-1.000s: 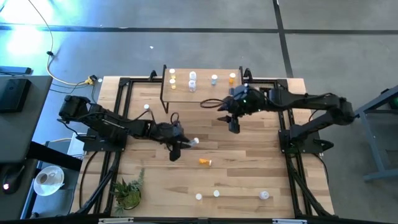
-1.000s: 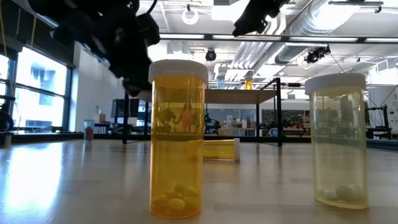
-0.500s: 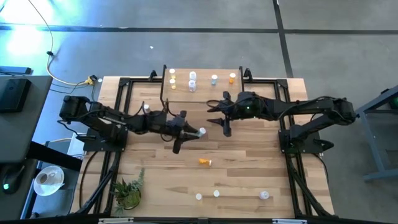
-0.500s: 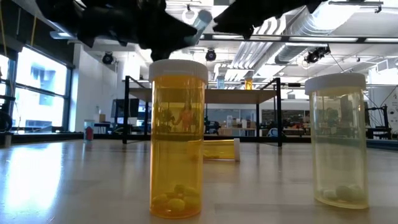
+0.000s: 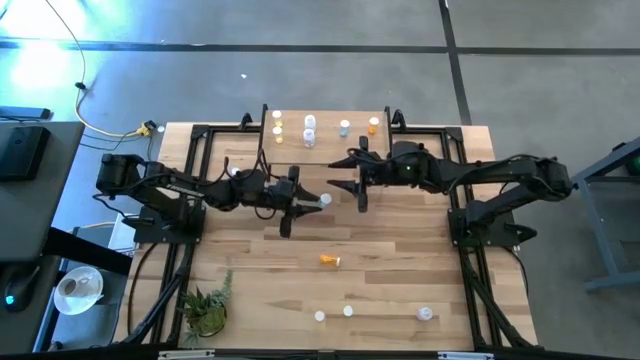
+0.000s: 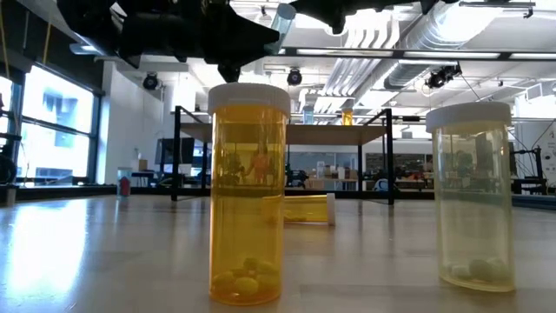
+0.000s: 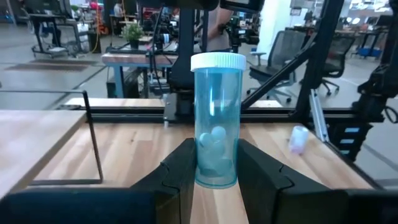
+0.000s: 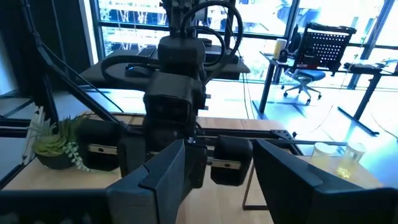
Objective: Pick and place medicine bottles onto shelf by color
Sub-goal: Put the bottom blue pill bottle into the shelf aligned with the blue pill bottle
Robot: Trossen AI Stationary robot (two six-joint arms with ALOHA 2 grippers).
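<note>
My left gripper hangs over the middle of the table, shut on a blue medicine bottle with a white cap. My right gripper faces it from the right, open and holding nothing, a short gap from the cap. Behind them at the far edge stands the shelf, with several bottles standing on its top. An orange bottle lies on its side on the table. Nearer the front edge stand an orange bottle and a pale yellowish one. My left gripper pinches the lower part of the blue bottle's body between its two fingers. The fingers reach in level from the table's left. The bottle is lifted clear of the table, its capped end beyond the fingertips and toward my right gripper.
A potted plant sits at the near left corner. Three white-capped bottles stand along the front edge. A small pale bottle stands on the table beyond my left gripper. Black frame rails run along the table's sides.
My left gripper has risen from the table with the blue bottle, gone toward the far edge and tipped from pointing down to level; the bottle is now lifted clear. My right gripper has tipped up from pointing down to level and shifted slightly toward the left, staying open.
</note>
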